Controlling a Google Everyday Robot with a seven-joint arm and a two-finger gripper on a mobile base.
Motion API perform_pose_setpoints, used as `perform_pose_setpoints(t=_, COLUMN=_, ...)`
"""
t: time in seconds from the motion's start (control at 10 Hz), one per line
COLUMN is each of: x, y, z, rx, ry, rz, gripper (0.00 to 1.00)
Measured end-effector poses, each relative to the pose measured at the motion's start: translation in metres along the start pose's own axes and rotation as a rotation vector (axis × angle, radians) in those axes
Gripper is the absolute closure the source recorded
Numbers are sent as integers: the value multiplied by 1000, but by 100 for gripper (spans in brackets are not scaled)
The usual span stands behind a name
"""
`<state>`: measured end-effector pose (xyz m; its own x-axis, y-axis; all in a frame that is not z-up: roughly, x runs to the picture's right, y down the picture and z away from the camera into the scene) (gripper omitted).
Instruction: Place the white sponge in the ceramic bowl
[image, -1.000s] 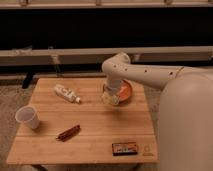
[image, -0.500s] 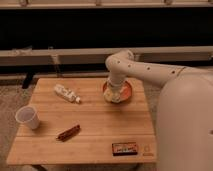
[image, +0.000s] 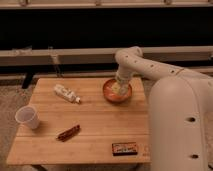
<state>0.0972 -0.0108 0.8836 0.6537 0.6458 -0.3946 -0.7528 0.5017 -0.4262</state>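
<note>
The ceramic bowl (image: 117, 93) is orange-red and sits on the wooden table (image: 95, 120) at its back right. My gripper (image: 119, 83) hangs from the white arm directly over the bowl, close to its inside. A small pale patch inside the bowl, just under the gripper, looks like the white sponge (image: 116, 89). I cannot tell whether it is still held or lies in the bowl.
A white tube-like bottle (image: 66, 93) lies left of the bowl. A translucent plastic cup (image: 27, 117) stands at the left edge. A brown bar (image: 68, 132) and a dark flat box (image: 124, 148) lie near the front. My white body fills the right side.
The arm has shifted right and a little back, bringing the gripper from the bowl's left side to over its middle. The other objects have not moved.
</note>
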Motion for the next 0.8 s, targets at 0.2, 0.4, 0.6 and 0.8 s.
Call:
perform_pose_setpoints(t=0.2, x=-9, y=-21, z=1, rx=19, ry=-9, rz=16, gripper=84)
perform_pose_setpoints(t=0.4, x=-16, y=-25, z=2, rx=10, ry=-7, rz=-2, gripper=64)
perform_pose_setpoints(t=0.6, x=-12, y=-18, z=3, rx=12, ry=-9, rz=2, gripper=44)
perform_pose_setpoints(t=0.8, x=-15, y=-18, z=5, rx=15, ry=-14, rz=-3, gripper=23)
